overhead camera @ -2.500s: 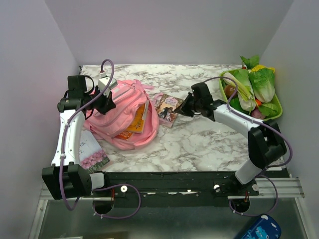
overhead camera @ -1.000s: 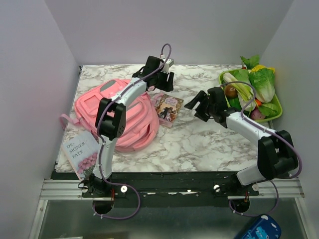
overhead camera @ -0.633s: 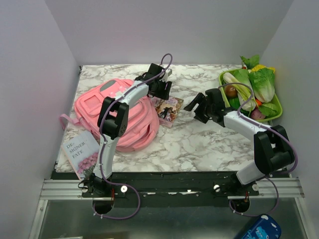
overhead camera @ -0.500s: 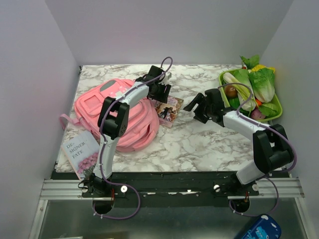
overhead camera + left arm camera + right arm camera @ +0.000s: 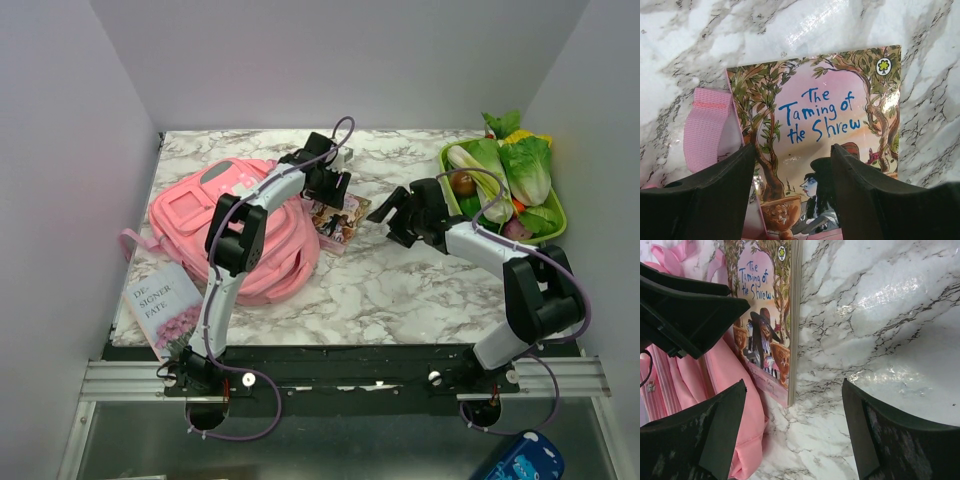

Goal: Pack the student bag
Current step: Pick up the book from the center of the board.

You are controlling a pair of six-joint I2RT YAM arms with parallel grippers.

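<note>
Moved: left claw (image 5: pixel 330 192) closer over book (image 5: pixel 340 222).
Claws: left, right claw (image 5: pixel 388 222) both open, empty.
Risk: flat book slides against bag (image 5: pixel 225 215), escaping pinch.

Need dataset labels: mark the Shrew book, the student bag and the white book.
Shrew book (image 5: pixel 820 117): left wrist view, on the cover title.
student bag (image 5: pixel 188 208): top external view, on the front pocket panel.
white book (image 5: pixel 160 300): top external view, on the cover lettering.
</note>
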